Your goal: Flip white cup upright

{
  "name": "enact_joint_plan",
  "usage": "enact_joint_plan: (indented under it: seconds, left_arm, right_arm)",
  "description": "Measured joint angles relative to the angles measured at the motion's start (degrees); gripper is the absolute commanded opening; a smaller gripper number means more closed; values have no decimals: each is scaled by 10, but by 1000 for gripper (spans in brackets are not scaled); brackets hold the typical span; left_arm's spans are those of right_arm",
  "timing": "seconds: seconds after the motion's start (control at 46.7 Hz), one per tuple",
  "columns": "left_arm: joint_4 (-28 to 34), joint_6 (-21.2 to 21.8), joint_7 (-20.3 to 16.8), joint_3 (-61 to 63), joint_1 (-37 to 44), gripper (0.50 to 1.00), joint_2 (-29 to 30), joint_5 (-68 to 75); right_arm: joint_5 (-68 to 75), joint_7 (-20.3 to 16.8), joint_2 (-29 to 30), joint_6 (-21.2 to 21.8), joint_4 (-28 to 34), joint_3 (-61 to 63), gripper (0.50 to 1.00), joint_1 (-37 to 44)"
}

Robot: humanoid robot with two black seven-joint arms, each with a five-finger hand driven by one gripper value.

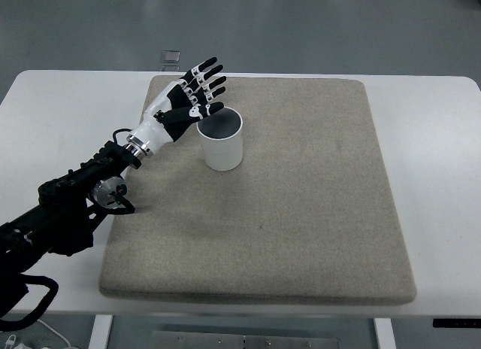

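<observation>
A white cup (pixel 223 144) stands upright on the beige mat (pixel 301 206), its dark open mouth facing up, toward the mat's far left. My left hand (pixel 197 92) hovers just left of and behind the cup's rim, fingers spread and holding nothing. The thumb tip lies close to the rim; whether it touches I cannot tell. The left arm (pixel 75 206) runs in from the lower left edge.
The mat lies on a white table (pixel 436 176). A small clear square object (pixel 171 58) lies at the table's far edge behind the hand. A table edge runs along the bottom of the view.
</observation>
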Motion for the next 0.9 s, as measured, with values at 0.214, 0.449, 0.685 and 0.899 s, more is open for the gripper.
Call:
enact_joint_plan:
  seconds: [0.214, 0.449, 0.685, 0.899]
  left_arm:
    - [0, 0, 0, -3, -19, 990, 10, -14]
    - [6, 5, 0, -1, -61, 990, 27, -64]
    - [10, 44, 0, -3, -77, 990, 29, -94]
    - [11, 56, 41, -2, -79, 990, 29, -168]
  right_arm:
    - [0, 0, 0, 0, 0, 0, 930, 0]
    - [0, 0, 0, 0, 0, 0, 930, 0]
    - [0, 0, 0, 0, 0, 0, 930, 0]
    - [0, 0, 0, 0, 0, 1, 930, 0]
